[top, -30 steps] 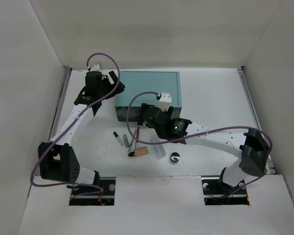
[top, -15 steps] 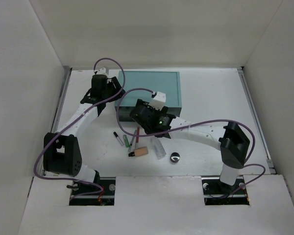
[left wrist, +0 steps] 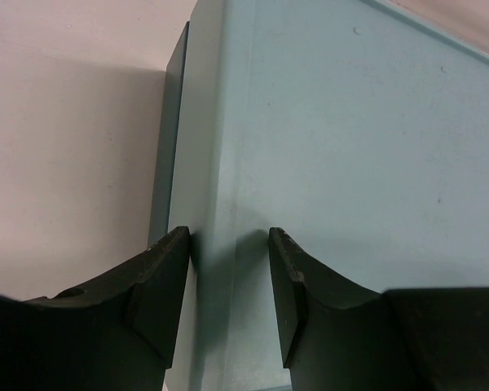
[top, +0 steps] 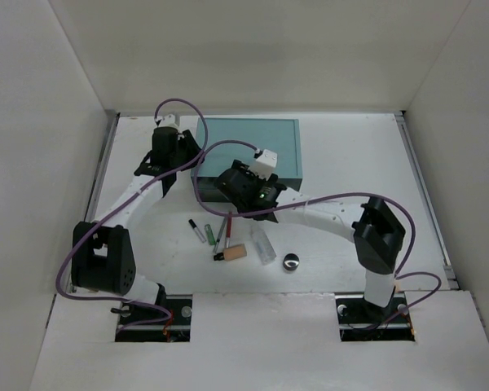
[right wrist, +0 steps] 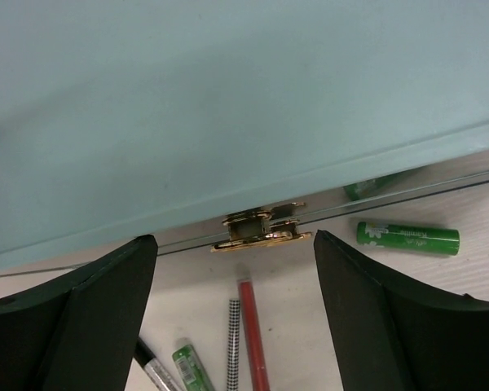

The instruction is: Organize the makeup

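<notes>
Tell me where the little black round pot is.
In the top view, the black pot sits on the table, right of the pale tube.

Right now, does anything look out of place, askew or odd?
Nothing spilled or damaged. The makeup lies loose at mixed angles on the table before the teal box, the black pot off to the right.

White tabletop (top: 359, 171), plain white walls (top: 261, 57) on three sides (a boxed-in booth), soft even light
</notes>
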Controlling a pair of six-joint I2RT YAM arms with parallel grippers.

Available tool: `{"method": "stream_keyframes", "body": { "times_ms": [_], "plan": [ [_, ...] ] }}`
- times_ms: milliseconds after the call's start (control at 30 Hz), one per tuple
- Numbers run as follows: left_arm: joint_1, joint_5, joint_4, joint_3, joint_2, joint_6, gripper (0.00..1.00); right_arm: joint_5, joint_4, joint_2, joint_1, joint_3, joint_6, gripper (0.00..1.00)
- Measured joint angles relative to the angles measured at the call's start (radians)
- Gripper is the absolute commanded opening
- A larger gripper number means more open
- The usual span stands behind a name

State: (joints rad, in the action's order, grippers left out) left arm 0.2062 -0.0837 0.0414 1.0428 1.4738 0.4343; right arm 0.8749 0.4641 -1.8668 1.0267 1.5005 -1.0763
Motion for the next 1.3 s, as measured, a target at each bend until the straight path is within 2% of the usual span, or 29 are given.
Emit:
{"method": "stream_keyframes", "body": {
  "times_ms": [67, 167, 267, 333, 433, 533, 633, 733, 833, 867, 933, 1000, 1200, 1300],
  "plan": [
    [0.0, 0.002, 0.003, -0.002, -0.002, 0.0, 0.3, -0.001, 0.0, -0.011, 0.001, 0.006, 0.0, 0.77],
    [0.002, 0.006, 0.004, -0.003, -0.002, 0.0, 0.26, 0.0, 0.0, -0.021, 0.001, 0.006, -0.001, 0.62],
    [0.002, 0.01, 0.005, -0.003, -0.003, 0.0, 0.24, 0.013, 0.014, -0.024, 0.0, 0.006, 0.005, 0.32],
    [0.004, 0.013, 0.01, -0.005, -0.003, 0.0, 0.23, 0.022, 0.023, -0.023, -0.002, 0.006, -0.003, 0.21],
    [0.01, 0.008, 0.021, -0.009, -0.003, 0.003, 0.22, 0.023, 0.002, -0.018, 0.006, 0.002, -0.017, 0.13],
    [0.021, 0.014, 0.024, -0.01, -0.003, 0.003, 0.21, 0.017, -0.005, 0.005, 0.024, -0.05, -0.01, 0.11],
    [0.023, 0.02, 0.024, -0.01, -0.003, 0.003, 0.21, -0.006, 0.0, 0.036, 0.057, -0.131, 0.0, 0.14],
    [0.024, 0.025, 0.025, -0.01, -0.003, 0.003, 0.21, -0.031, 0.008, 0.051, 0.098, -0.179, 0.012, 0.35],
    [0.024, 0.026, 0.025, -0.01, -0.003, 0.003, 0.21, -0.048, 0.001, 0.053, 0.113, -0.18, 0.05, 0.43],
    [0.024, 0.026, 0.025, -0.01, -0.003, 0.003, 0.21, -0.051, -0.002, 0.054, 0.105, -0.18, 0.067, 0.48],
    [0.024, 0.026, 0.025, -0.01, -0.003, 0.003, 0.21, -0.053, -0.008, 0.057, 0.081, -0.18, 0.097, 0.64],
    [0.024, 0.026, 0.025, -0.01, -0.003, 0.003, 0.21, -0.053, -0.024, 0.06, 0.045, -0.18, 0.135, 0.73],
    [0.028, 0.035, 0.025, -0.01, -0.003, 0.001, 0.19, -0.068, -0.089, 0.081, -0.065, -0.18, 0.231, 0.75],
    [0.029, 0.035, 0.025, -0.01, -0.003, 0.0, 0.19, -0.09, -0.109, 0.083, -0.071, -0.173, 0.302, 0.75]
  ]
}}
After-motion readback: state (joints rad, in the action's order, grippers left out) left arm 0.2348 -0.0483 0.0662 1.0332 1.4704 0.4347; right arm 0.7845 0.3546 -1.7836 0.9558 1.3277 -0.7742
